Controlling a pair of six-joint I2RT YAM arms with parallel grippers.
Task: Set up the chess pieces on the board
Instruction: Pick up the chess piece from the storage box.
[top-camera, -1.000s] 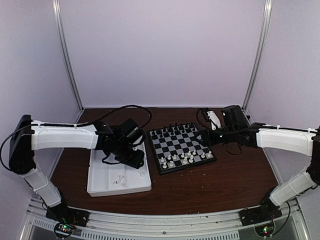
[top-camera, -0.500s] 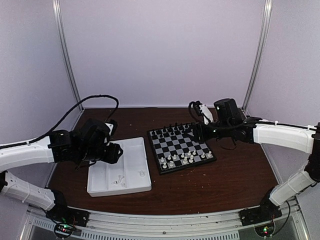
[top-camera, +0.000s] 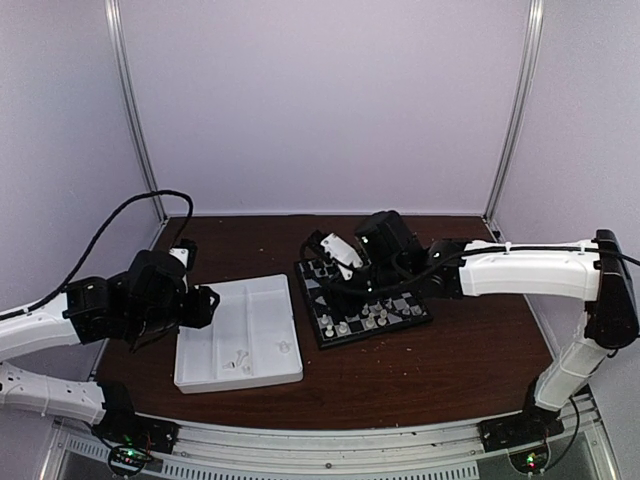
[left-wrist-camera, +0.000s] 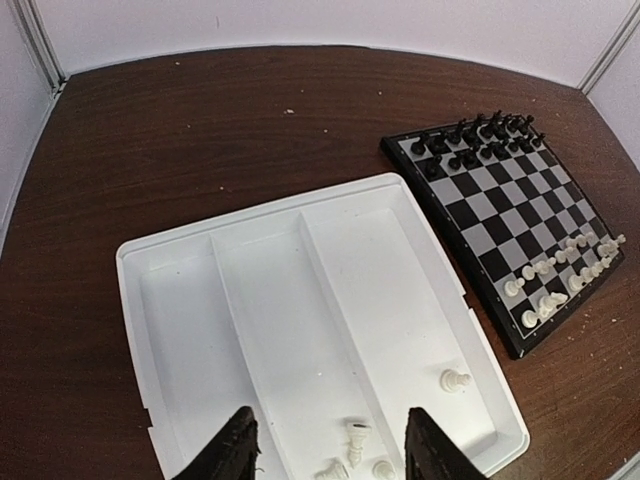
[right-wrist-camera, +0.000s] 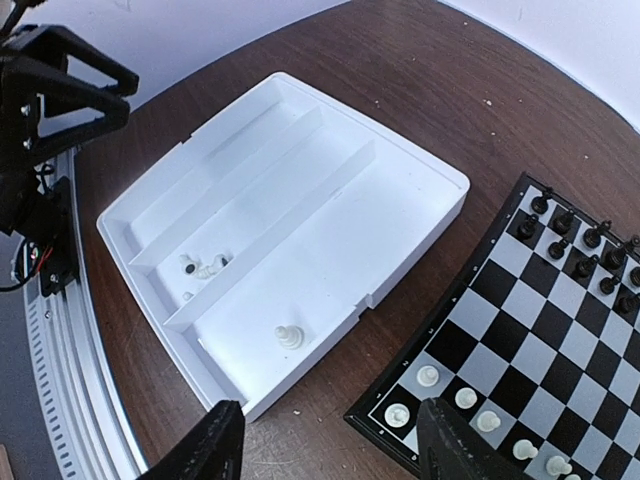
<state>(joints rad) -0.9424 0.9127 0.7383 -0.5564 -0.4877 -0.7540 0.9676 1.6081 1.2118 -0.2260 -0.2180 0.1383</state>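
The board (top-camera: 375, 338) lies at the table's middle, right of a white tray (top-camera: 215, 380). White chess pieces (top-camera: 365, 320) stand along its near edge; more lie in the tray (top-camera: 240, 358). In the left wrist view one white piece (left-wrist-camera: 455, 380) lies alone and a few (left-wrist-camera: 357, 438) are bunched in the middle channel. My left gripper (top-camera: 205, 305) is open and empty, above the tray's left edge; it also shows in its wrist view (left-wrist-camera: 330, 445). My right gripper (top-camera: 325, 265) is open and empty, over the board's left part (right-wrist-camera: 330, 440).
Black chessmen (left-wrist-camera: 475, 140) fill the board's far rows. The tray has three long channels (right-wrist-camera: 250, 190). The tray and the board (right-wrist-camera: 560, 340) sit close together with a narrow strip of brown table between them. White walls enclose the table.
My left arm has drawn back to the left, off the tray's right side. My right arm has swung left from the board's right edge to over its left part.
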